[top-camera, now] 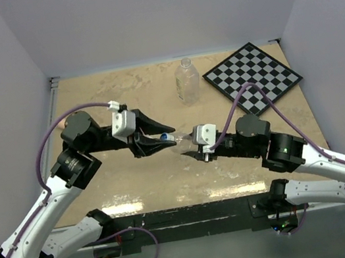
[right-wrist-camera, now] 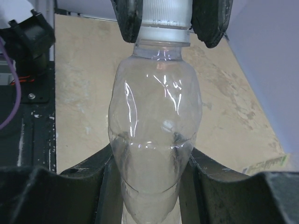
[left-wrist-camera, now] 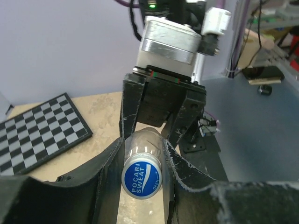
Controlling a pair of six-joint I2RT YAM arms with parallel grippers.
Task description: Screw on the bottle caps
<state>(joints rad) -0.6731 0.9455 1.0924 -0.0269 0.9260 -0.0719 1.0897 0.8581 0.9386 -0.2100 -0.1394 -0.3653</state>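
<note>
We are in the middle of unscrewing the blue cap (left-wrist-camera: pixel 141 176) from the small bottle (right-wrist-camera: pixel 156 140). Both are held in the air above the middle of the bench (top-camera: pixel 106 94). The bottle lies roughly level, with its neck pointing toward nine o'clock in the top view.

The right fingers (top-camera: pixel 193 151) are clamped around the bottle's body. Its thin wall bulges a little between them in the right wrist view. The left fingers (top-camera: pixel 154 144) are closed on the cap's ribbed rim from both sides, and the cap sits at the mouth.

To do this step well, we judge that alignment matters most. The cap face should stay square to the neck, with the left wrist's turning axis running straight down the bottle. If the cap is tilted, the thread will probably jam.

The right grip should be firm enough to stop the bottle spinning, but not so hard that the neck goes oval. A light pull along the axis while turning should help the cap come off. We would then let go, turn the wrist back and grip again as needed.

The tall bottle (top-camera: pixel 187 81) stands upright toward twelve o'clock, and we cannot tell from above whether it is capped. The checkerboard (top-camera: pixel 252 78) lies at about two o'clock, well clear of the work.
</note>
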